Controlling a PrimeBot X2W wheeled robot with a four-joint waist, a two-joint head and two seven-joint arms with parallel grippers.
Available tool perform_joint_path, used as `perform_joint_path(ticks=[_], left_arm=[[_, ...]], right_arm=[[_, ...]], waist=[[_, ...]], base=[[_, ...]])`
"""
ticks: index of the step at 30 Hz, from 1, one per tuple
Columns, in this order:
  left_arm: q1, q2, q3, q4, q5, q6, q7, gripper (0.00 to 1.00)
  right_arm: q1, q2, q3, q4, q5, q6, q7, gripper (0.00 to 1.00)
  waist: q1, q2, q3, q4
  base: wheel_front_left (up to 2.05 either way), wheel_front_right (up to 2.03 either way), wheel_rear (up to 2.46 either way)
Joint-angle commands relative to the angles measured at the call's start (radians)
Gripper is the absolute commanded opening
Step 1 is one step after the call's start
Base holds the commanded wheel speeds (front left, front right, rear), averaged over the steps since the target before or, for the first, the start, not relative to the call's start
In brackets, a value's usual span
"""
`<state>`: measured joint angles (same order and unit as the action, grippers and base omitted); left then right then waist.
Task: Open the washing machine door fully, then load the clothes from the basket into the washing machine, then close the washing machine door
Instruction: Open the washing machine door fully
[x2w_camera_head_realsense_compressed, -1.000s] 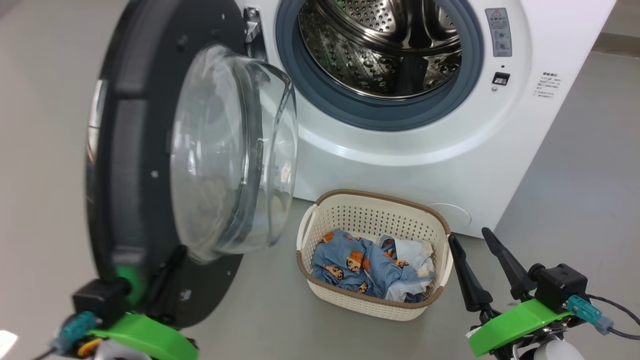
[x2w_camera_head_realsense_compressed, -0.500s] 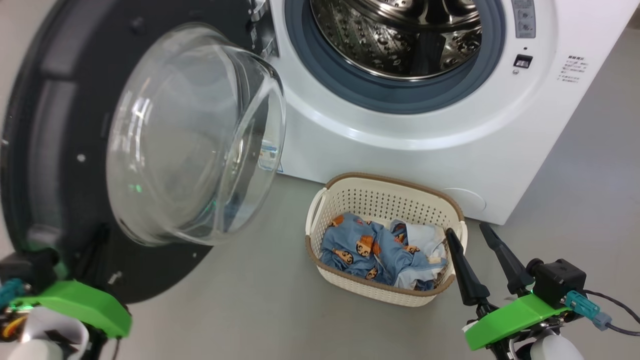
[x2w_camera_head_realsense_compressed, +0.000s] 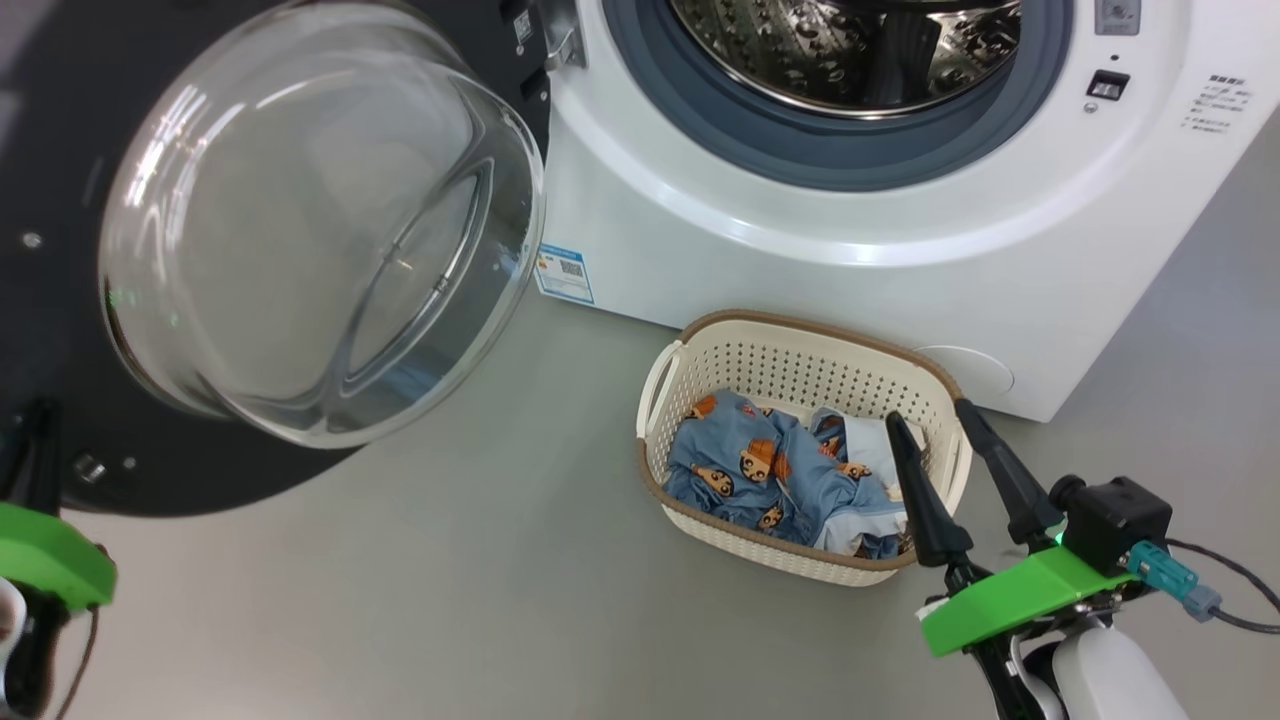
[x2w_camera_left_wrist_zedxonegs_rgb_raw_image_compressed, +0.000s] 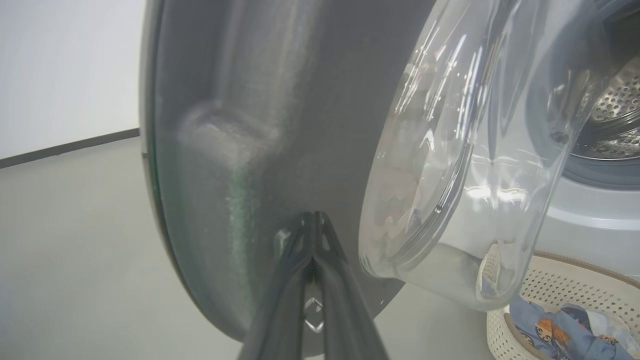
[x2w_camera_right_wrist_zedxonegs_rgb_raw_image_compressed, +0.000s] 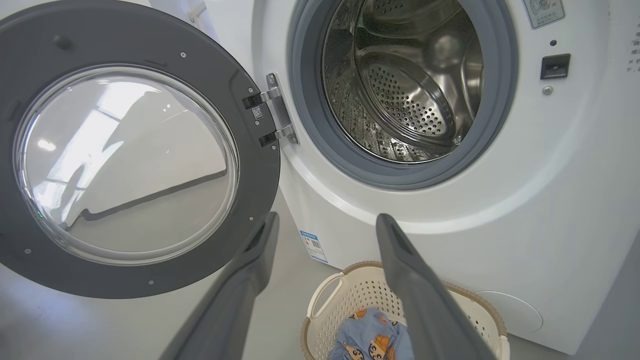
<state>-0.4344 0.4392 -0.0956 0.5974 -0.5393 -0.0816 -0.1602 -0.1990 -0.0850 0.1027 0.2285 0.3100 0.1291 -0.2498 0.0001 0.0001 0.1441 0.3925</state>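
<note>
Though wide open — one door, one basket, one bundle.

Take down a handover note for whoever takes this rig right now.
Left claw: shut, tips at the inner face of the large round black washing machine door.
Right claw: open, empty, near the right rim of the cream perforated plastic basket.
Door swung wide; steel drum of the big white washing machine empty.
Light blue bear-print clothes in the basket.
Left to do: load clothes, close door.
</note>
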Motion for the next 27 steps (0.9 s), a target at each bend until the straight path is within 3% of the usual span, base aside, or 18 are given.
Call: perform_joint_path(ticks=[1,12,27], left_arm=[[-0.058,0.074,0.045,0.0,0.005,0.005,-0.014,0.0],[-0.25,0.112,-0.017,0.283,0.021,-0.039,-0.055,0.0],[-0.421,0.156,-0.075,0.492,0.057,-0.047,-0.092,0.0]], right_arm=[[-0.031,0.009,0.023,-0.021,-0.002,0.002,-0.012,1.0],[-0.065,0.01,0.014,-0.022,-0.013,0.002,-0.012,1.0],[-0.082,0.015,0.013,-0.014,-0.012,0.002,-0.012,1.0]], waist=[[-0.0001,-0.0001,0.008,0.005],[-0.0001,-0.0001,0.05,0.004],[-0.0001,-0.0001,0.064,-0.029]], base=[[0.0,0.0,0.0],[0.0,0.0,0.0],[0.0,0.0,0.0]])
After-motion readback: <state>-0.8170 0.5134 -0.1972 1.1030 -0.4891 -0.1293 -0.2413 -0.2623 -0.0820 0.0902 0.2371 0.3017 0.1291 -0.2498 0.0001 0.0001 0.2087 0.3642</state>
